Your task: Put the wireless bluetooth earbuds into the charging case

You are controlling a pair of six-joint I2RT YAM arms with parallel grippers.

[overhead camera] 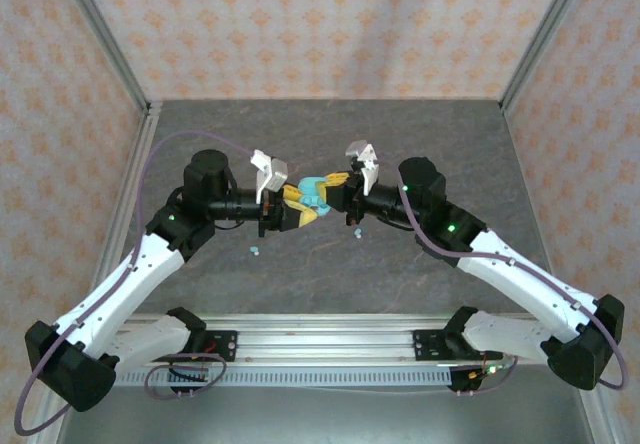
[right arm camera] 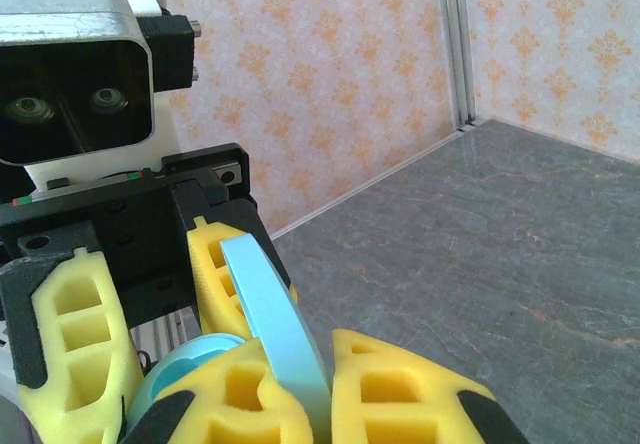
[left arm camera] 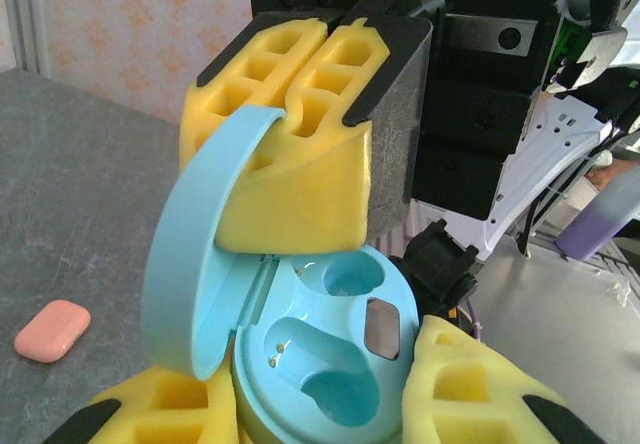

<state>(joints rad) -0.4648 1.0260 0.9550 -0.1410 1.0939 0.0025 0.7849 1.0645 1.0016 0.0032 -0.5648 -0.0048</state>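
From above, we see the left tool gripping the base and the right tool the lid of the light blue charging case above the middle of the worktop. A blue earbud and a salmon-red earbud lie loose nearer the near edge. At the left wrist, yellow foam fingers clamp the glossy base, and the moulded wells are empty. At the right wrist, the lid's thin rim sits pinched. We judge the earbuds light, hard and slippery: pinch the stem.

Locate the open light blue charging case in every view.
Top external: charging case at picture centre.
Left wrist: charging case lower centre, lid raised at left.
Right wrist: lid edge-on, bottom centre-left.
Shared landmark: yellow finger pads flanking it.
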